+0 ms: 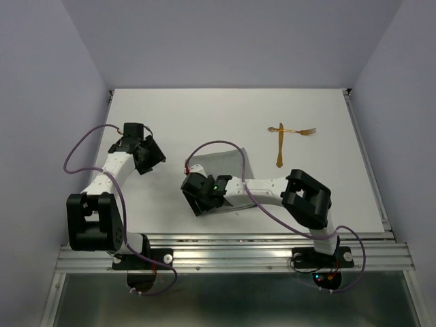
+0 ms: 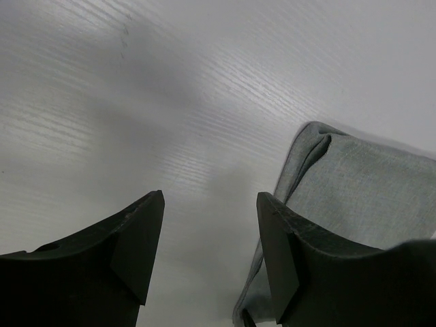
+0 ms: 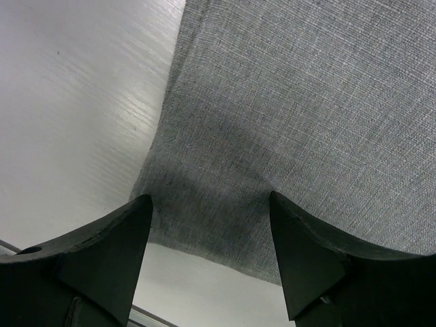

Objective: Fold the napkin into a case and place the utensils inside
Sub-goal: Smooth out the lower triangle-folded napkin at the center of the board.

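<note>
The grey napkin lies flat near the table's front, partly under my right arm. My right gripper hovers open over its near left corner. In the right wrist view the cloth fills most of the frame, and its near edge runs between the spread fingers of the right gripper, which hold nothing. My left gripper stands open to the left of the napkin. From the left wrist, the left gripper is over bare table, with a rumpled napkin edge beside its right finger. Two golden utensils, a fork and a second piece, lie crossed at the back right.
The white table is closed in by pale walls at the back and both sides. A metal rail runs along its near edge by the arm bases. Purple cables loop off both arms.
</note>
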